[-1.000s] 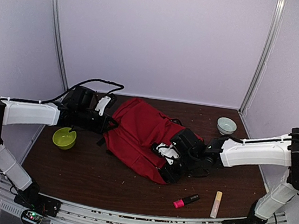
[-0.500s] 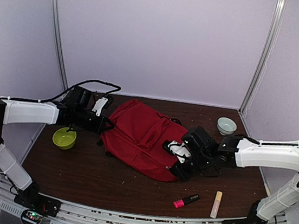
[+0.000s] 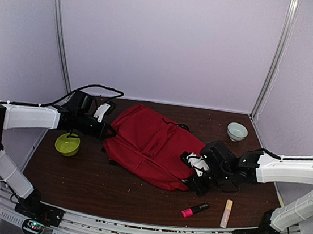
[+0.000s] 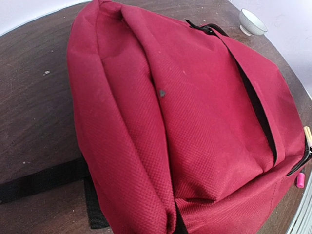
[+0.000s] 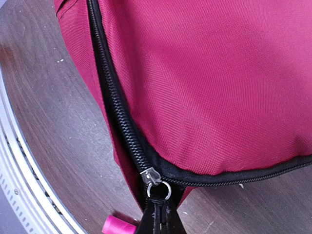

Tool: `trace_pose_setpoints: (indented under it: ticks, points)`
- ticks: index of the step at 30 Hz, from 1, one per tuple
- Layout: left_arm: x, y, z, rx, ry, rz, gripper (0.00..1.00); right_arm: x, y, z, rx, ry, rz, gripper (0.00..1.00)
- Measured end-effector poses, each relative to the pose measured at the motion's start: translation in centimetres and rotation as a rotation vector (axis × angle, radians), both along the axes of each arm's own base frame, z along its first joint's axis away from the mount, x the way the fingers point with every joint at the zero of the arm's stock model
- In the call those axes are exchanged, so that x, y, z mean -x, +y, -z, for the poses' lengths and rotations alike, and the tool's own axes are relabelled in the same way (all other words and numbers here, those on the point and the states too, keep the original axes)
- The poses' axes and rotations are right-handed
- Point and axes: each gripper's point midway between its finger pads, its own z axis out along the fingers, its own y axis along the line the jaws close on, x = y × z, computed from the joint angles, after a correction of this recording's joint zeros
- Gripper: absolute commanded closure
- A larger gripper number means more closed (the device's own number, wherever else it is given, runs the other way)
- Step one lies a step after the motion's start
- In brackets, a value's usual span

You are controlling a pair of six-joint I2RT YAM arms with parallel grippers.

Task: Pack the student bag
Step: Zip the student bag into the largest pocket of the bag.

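- Dark table (image 3: 91, 183): bears everything, with crumbs scattered across it.
- Student bag (image 3: 147, 144): lies flat at mid-table, between the two arms.
  - Step in hand, by judgement: running the zipper (image 5: 109, 102) to close the bag.
  - To do it well, pull along the line of the teeth, never away from the cloth.
  - Hold the opposite end taut so the soft fabric cannot bunch ahead of the slider.
  - Ease off where the track bends round the corner.
- Same bag, its bearing: long axis runs diagonally, far-left to near-right in the overhead view. Zippered corner points toward the right arm, and a black strap trails out at the left end.
- Right gripper (image 3: 195, 173): clamped on the black zipper pull (image 5: 158, 189) at the bag's near-right corner.
- Left gripper (image 3: 105, 129): closed, at the bag's far-left end. Cannot tell whether cloth, strap or nothing sits between its fingers.
- Green bowl (image 3: 67, 144): near the bag's left end, not touching it.
- White bowl (image 3: 237, 131): far right of the table, well apart from the bag.
- Pale stick (image 3: 227, 213) and pink marker (image 3: 195, 209): near the front edge, apart from the bag and within reach of the right arm.
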Motion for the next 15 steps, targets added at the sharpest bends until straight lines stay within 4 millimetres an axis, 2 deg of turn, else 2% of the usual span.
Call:
trace_pose_setpoints:
  ticks: [3, 4, 6, 8, 11, 13, 15]
  points:
    - [-0.2, 0.3, -0.1, 0.008, -0.002, -0.005, 0.18, 0.1, 0.5, 0.1, -0.018, 0.021, 0.002, 1.00]
    - [-0.4, 0.5, -0.3, 0.016, -0.006, -0.018, 0.04, 0.2, 0.6, 0.2, -0.018, 0.030, 0.003, 1.00]
    - [-0.7, 1.1, -0.9, 0.028, -0.033, -0.045, 0.02, 0.3, 0.9, 0.4, -0.023, 0.048, -0.001, 1.00]
    - [-0.5, 1.7, -2.4, 0.056, -0.089, -0.071, 0.02, 0.4, 1.1, 0.5, -0.033, 0.063, -0.002, 1.00]
    - [0.9, 1.8, -6.4, 0.098, -0.222, -0.066, 0.02, 0.5, 1.3, 0.5, -0.045, 0.074, -0.004, 1.00]
    - [2.3, 0.3, -9.6, 0.112, -0.341, -0.010, 0.02, 0.6, 1.4, 0.4, -0.053, 0.081, -0.009, 1.00]
    - [4.1, -2.0, -11.6, 0.114, -0.435, 0.079, 0.02, 0.6, 1.6, 0.3, -0.065, 0.089, -0.013, 1.00]
